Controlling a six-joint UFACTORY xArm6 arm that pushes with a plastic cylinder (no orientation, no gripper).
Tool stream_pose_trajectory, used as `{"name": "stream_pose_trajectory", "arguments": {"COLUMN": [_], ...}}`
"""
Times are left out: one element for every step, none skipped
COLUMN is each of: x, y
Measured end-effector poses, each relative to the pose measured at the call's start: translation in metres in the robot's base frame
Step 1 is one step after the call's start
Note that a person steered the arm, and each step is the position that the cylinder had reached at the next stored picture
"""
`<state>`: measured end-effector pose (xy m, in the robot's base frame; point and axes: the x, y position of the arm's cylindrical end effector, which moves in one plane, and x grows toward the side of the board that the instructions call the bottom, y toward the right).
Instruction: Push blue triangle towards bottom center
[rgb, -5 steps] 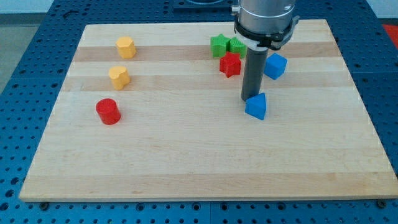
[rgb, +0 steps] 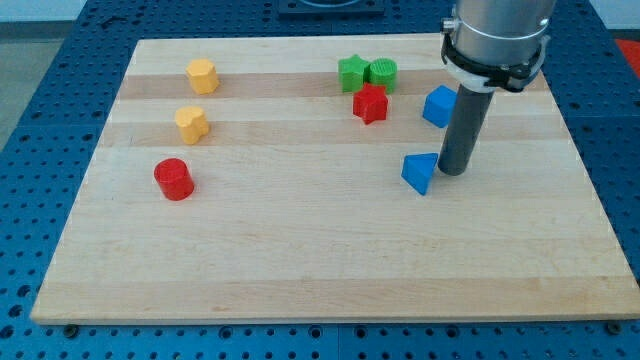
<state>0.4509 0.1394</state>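
my tip (rgb: 453, 172) beside blue triangle (rgb: 420, 172)

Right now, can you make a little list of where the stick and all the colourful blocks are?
my tip: touching or nearly touching the right side of the blue triangle
blue triangle: right of the board's centre
blue cube: above the triangle, partly behind the rod
red star: left of the blue cube
green star: near the top edge, beside the green cylinder
yellow blocks: two at the left, upper and lower
red cylinder: below the yellow pair
wooden board: lower half bare
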Motion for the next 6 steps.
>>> {"name": "stream_pose_trajectory", "arguments": {"x": [0.002, 0.01, 0.013, 0.013, 0.013, 0.013], "y": [-0.006, -0.017, -0.035, -0.055, -0.072, -0.095]}}
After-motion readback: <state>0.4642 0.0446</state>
